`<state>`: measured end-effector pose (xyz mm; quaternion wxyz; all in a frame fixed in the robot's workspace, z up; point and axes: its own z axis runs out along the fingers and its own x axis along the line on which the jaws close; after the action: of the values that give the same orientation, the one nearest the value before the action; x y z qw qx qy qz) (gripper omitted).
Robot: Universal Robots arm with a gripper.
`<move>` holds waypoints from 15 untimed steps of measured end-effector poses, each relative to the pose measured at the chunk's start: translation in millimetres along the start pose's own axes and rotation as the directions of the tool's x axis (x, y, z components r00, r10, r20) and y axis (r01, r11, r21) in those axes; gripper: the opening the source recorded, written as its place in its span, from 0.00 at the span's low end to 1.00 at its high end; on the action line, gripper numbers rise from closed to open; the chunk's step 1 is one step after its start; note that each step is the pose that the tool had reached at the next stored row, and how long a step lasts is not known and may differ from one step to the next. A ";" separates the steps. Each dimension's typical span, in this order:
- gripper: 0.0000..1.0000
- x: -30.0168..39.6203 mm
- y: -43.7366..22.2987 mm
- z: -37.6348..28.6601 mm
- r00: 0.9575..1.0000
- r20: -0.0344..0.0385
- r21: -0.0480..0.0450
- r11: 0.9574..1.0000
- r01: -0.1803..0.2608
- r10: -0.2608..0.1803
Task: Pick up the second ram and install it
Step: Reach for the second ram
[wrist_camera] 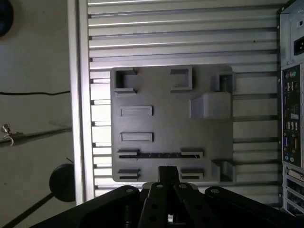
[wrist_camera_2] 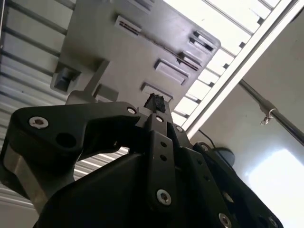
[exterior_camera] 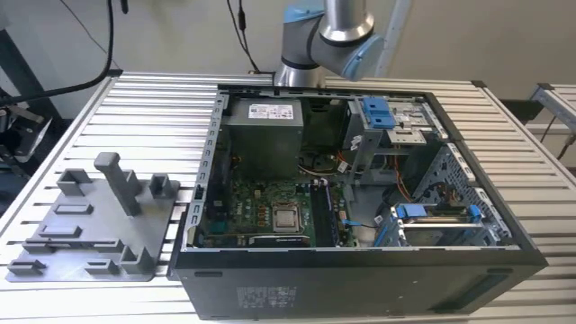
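The second ram (wrist_camera: pixel 159 155) is a thin dark strip standing on edge in a long slotted holder on the grey fixture plate (wrist_camera: pixel 161 99). My gripper (wrist_camera: pixel 167 172) hangs well above the plate. In the first wrist view its black tip overlaps the plate's edge just beside that holder. The fingers are shut together with nothing between them. In the second wrist view the gripper (wrist_camera_2: pixel 154 101) points at the same plate (wrist_camera_2: pixel 118 52). In the exterior view the plate (exterior_camera: pixel 99 226) lies on the table to the left of the open computer case (exterior_camera: pixel 360 270).
A tall grey post (exterior_camera: pixel 117 182) rises from the plate. The green motherboard (exterior_camera: pixel 256 202) with its silver chip (exterior_camera: pixel 286 217) lies inside the case, with blue drive latches (exterior_camera: pixel 378 111) at the back. The arm (exterior_camera: pixel 328 34) stands behind the case. The slatted table's edge (wrist_camera: pixel 73 95) runs beside the plate.
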<state>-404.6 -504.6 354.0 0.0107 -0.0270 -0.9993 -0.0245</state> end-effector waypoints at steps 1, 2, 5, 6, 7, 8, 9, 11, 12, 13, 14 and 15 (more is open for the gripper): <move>0.11 0.1 0.4 0.1 1.000 0.000 0.000 1.000 0.000 0.000; 0.11 0.4 0.9 0.1 1.000 0.001 0.000 1.000 0.000 0.000; 0.11 0.3 3.0 0.4 1.000 0.001 0.003 1.000 0.014 -0.014; 0.11 0.4 3.9 0.8 1.000 0.000 0.006 1.000 0.017 -0.017; 0.11 0.5 4.6 0.9 1.000 -0.001 0.011 1.000 0.021 -0.021; 0.11 0.5 5.1 1.2 1.000 -0.002 0.018 1.000 0.026 -0.026; 0.11 0.5 5.4 1.6 0.999 -0.002 0.023 0.999 0.032 -0.032; 0.11 0.5 6.5 2.4 0.999 -0.003 0.029 0.998 0.046 -0.046; 0.11 0.5 6.5 2.4 0.999 -0.003 0.030 0.998 0.049 -0.049; 0.11 0.5 6.5 2.4 0.999 -0.003 0.030 0.998 0.050 -0.050; 0.11 0.5 6.5 2.4 0.999 -0.003 0.030 0.998 0.052 -0.052; 0.11 0.5 6.5 2.4 0.999 -0.003 0.030 0.998 0.053 -0.053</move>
<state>-404.9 -498.0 352.0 0.0116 -0.0003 -0.9999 -0.0098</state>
